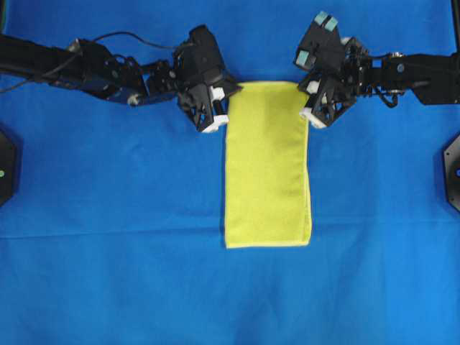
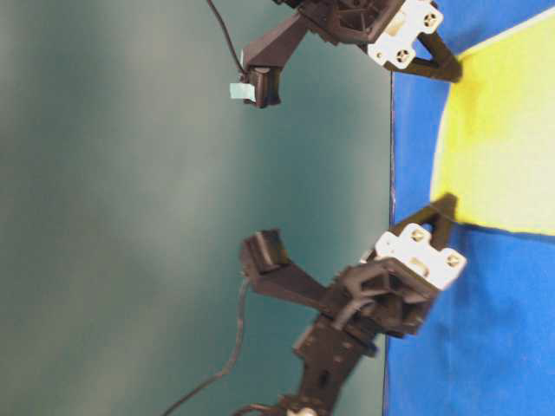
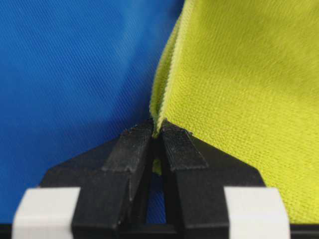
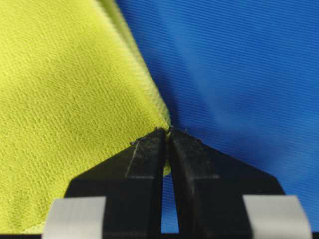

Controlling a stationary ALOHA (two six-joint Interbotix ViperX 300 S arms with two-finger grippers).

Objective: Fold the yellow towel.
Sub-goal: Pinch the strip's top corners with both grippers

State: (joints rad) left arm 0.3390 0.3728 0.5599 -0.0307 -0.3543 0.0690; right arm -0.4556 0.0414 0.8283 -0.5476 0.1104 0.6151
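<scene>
The yellow towel (image 1: 267, 165) is laid as a long folded strip on the blue cloth (image 1: 108, 215), its far corners pinched by the left gripper (image 1: 214, 123) and the right gripper (image 1: 313, 117). Only in the wrist views are two hem layers seen clamped between closed fingertips (image 3: 134, 144).
</scene>
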